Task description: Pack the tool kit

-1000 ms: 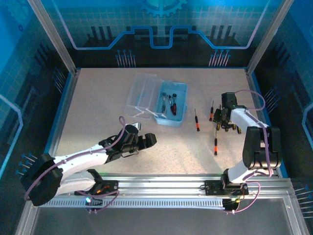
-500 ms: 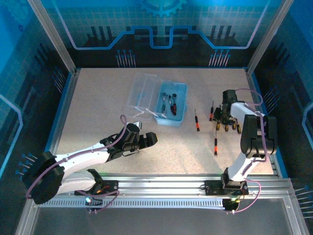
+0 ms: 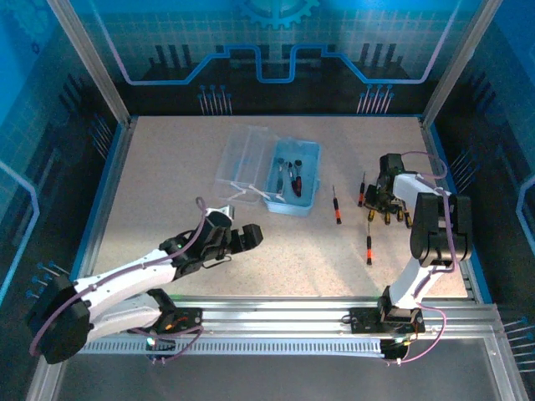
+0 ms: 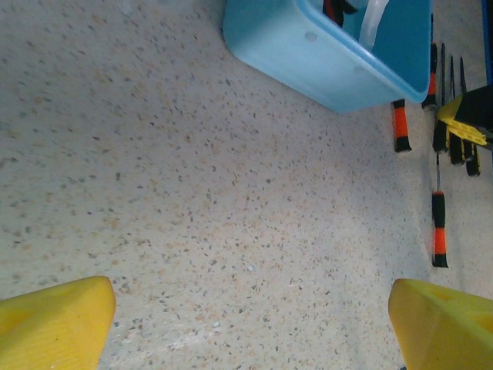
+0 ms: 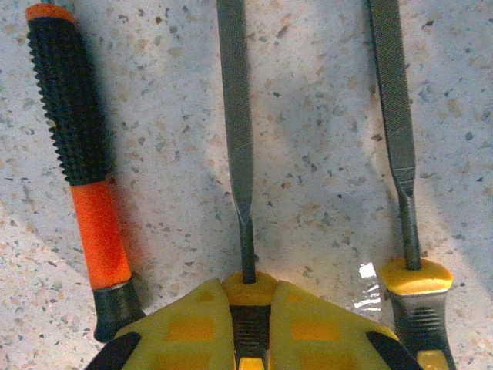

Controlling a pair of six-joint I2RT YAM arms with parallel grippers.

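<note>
Right gripper (image 5: pixel 246 320) clenched on slim grey steel file (image 5: pixel 235 116) at its yellow handle; advise vertical lift, clear of adjacent black-and-orange screwdriver (image 5: pixel 81 154). Left gripper (image 4: pixel 246 316) released.

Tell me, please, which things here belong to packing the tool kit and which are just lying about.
For the job: blue case, loose screwdrivers, loose files, the file in the shut right gripper.
Lying about: nothing stray; just fixtures, the table and frame rail.
</note>
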